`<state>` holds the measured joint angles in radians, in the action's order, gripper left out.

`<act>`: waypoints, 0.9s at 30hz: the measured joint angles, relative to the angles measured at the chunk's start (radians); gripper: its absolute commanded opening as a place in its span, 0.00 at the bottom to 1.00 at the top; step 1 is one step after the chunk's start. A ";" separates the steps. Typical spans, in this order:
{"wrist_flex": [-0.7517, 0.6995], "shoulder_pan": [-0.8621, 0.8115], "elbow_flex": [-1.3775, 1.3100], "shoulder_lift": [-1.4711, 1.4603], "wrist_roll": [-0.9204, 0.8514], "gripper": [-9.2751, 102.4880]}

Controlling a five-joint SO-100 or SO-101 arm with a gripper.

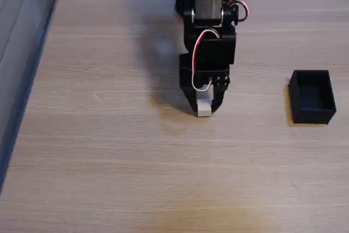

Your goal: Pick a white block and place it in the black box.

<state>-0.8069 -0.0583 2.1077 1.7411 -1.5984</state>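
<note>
The black arm reaches down from the table's far edge in the fixed view, and its gripper point(204, 107) points at the tabletop near the middle. A small white block point(204, 109) sits between the two fingers, which press against its left and right sides, so the gripper is shut on it. The block's lower edge is at or just above the wood; I cannot tell whether it is lifted. The black box point(312, 96), open on top and with nothing visible inside, stands on the table far to the right of the gripper.
The light wooden table point(109, 151) spreads wide to the left and in front of the arm. Its left edge point(32, 80) runs diagonally beside a grey floor strip. Clutter lies beyond the far edge behind the arm's base.
</note>
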 measured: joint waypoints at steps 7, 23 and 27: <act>-0.021 0.086 0.000 0.163 -0.006 0.08; -0.117 0.525 0.005 0.459 0.054 0.08; -0.115 0.589 0.002 0.446 0.063 0.08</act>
<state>-0.9219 0.5308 2.1092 2.1875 -1.5355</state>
